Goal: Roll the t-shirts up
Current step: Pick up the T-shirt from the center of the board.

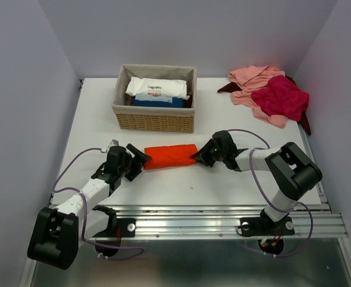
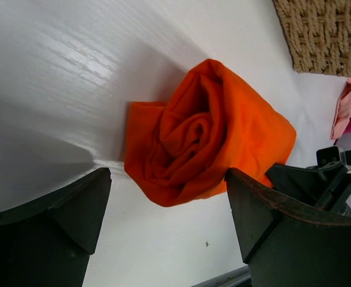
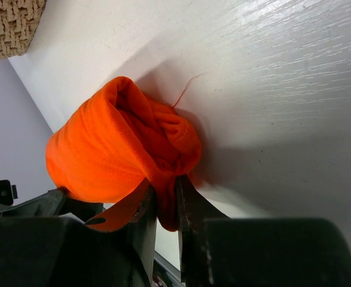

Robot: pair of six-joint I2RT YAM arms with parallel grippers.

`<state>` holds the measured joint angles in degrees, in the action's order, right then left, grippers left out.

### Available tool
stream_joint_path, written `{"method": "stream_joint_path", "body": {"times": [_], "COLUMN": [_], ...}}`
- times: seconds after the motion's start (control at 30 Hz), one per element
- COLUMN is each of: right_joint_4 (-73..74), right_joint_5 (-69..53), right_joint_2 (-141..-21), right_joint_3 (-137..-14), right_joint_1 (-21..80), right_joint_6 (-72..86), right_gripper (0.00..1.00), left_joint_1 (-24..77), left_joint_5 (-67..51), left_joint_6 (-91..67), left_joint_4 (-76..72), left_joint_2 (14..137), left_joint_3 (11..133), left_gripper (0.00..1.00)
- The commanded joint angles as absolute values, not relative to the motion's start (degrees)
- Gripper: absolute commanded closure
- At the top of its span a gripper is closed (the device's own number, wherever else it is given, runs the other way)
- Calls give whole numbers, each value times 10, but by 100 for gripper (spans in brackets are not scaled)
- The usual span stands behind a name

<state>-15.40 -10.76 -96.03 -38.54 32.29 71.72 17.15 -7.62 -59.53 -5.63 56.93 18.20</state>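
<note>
I start with the white table (image 1: pixel 223 185): a woven basket (image 1: pixel 154 121) stands at its far middle, and a salmon-pink t-shirt (image 1: pixel 254 78) and a magenta t-shirt (image 1: pixel 281 97) lie heaped in the far right corner. The orange-red t-shirt (image 1: pixel 170 156) lies rolled in the near middle, between the two arms, with its long axis running left to right. I judge it light, soft and compliant, unlikely to slip but liable to unwind if one end is freed. I would take it at both roll ends, biting through several layers. It is matt and creased, and its left end shows a tight spiral. The left gripper (image 2: pixel 166 185) stands wide, with a finger on either side of that end, apparently clear of the cloth. The right gripper (image 3: pixel 166 200) is nearly closed, pinching a fold at the right end
</note>
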Motion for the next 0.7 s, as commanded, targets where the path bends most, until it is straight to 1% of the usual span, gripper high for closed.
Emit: {"method": "stream_joint_path", "body": {"times": [0.0, 0.1, 0.2, 0.3, 0.37, 0.4, 0.5, 0.53, 0.6, 0.63, 0.67], "right_joint_4": [-129, -129, -129, -129, -129, -129, -128, -128, -127, -127, -128], "right_joint_5": [-83, -85, -85, -85, -84, -84, -83, -82, -80, -77, -78], "right_joint_2": [-971, -970, -969, -968, -968, -967, -966, -965, -962, -959, -956], "right_joint_3": [-384, -383, -383, -383, -382, -382, -381, -381, -377, -375, -373], "right_joint_1": [322, 322, 322, 322, 322, 322, 322, 322, 322, 322, 322], "right_joint_6": [700, 700, 699, 699, 699, 698, 697, 695, 694, 694, 696], "right_gripper": [90, 90, 90, 90, 90, 90, 88, 86, 74, 67, 57], "left_joint_1": [170, 170, 170, 170, 170, 170, 170, 169, 170, 170, 169], "left_joint_5": [-50, -58, -70, -82, -83, -83, -73, -69, -60, -56, -49], "left_joint_6": [-601, -592, -588, -589, -591, -591, -586, -583, -577, -575, -569], "left_joint_4": [-119, -132, -154, -187, -196, -199, -191, -185, -169, -164, -150], "left_joint_2": [587, 615, 650, 680, 689, 690, 683, 679, 666, 662, 653], "left_joint_3": [171, 178, 177, 170, 170, 170, 177, 183, 186, 192, 194], "left_gripper": [12, 7, 6, 9, 14, 19, 29, 40, 54, 70, 76]}}
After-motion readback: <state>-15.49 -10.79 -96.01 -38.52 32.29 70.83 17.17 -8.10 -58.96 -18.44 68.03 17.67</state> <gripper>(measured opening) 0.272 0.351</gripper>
